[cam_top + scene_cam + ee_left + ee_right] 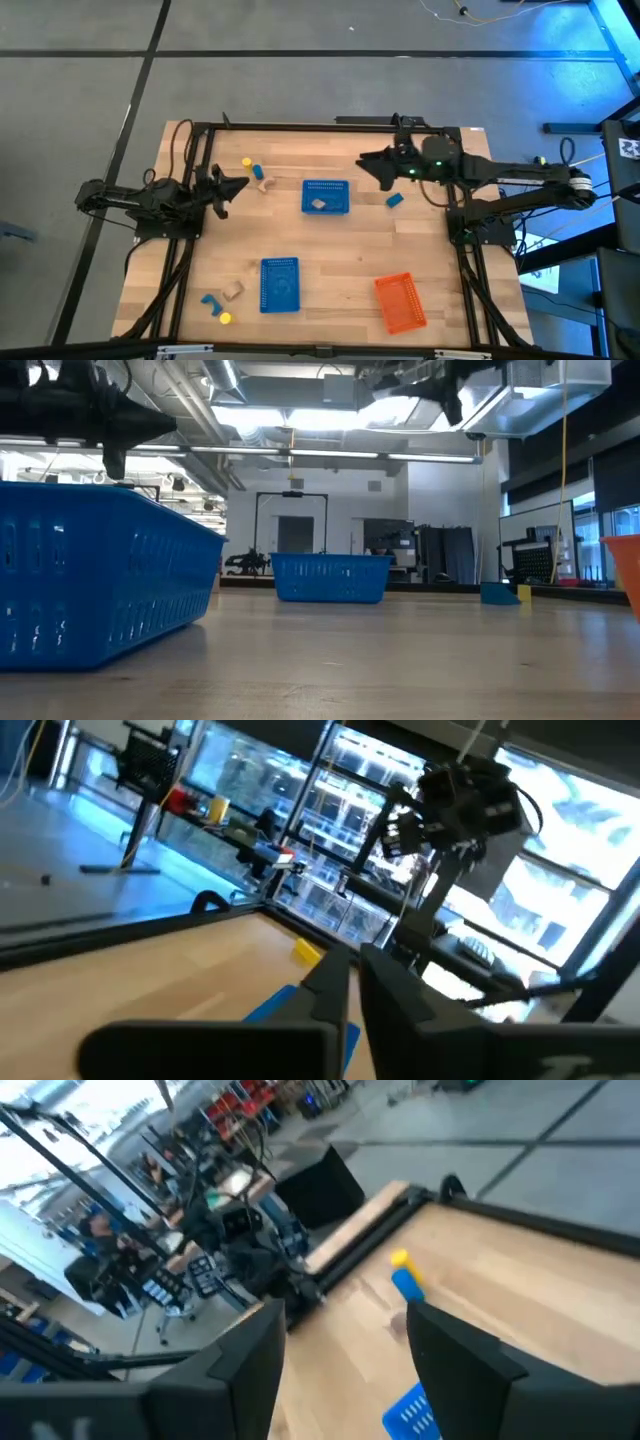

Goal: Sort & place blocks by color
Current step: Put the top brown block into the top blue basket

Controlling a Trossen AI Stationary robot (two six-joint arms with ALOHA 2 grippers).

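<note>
Small wooden blocks lie flat on the table. A yellow block point(246, 163), a blue block point(256, 171) and a tan block point(265, 183) sit toward the far left. Another blue block point(394, 199) lies right of the far blue basket point(326, 186), which holds a tan block point(318, 204). Three more blocks point(225, 300) lie at the near left. My left gripper point(236, 187) point(356, 982) is shut and empty, raised left of the far-left blocks. My right gripper point(368, 164) point(345, 1350) is open and empty, raised beyond the far basket's right end.
A second blue basket point(280, 284) stands near the table's near edge, and an orange basket point(400, 302) stands to its right. A dark frame point(300, 125) runs along the table's far edge and sides. Bare wood lies between the far and near baskets.
</note>
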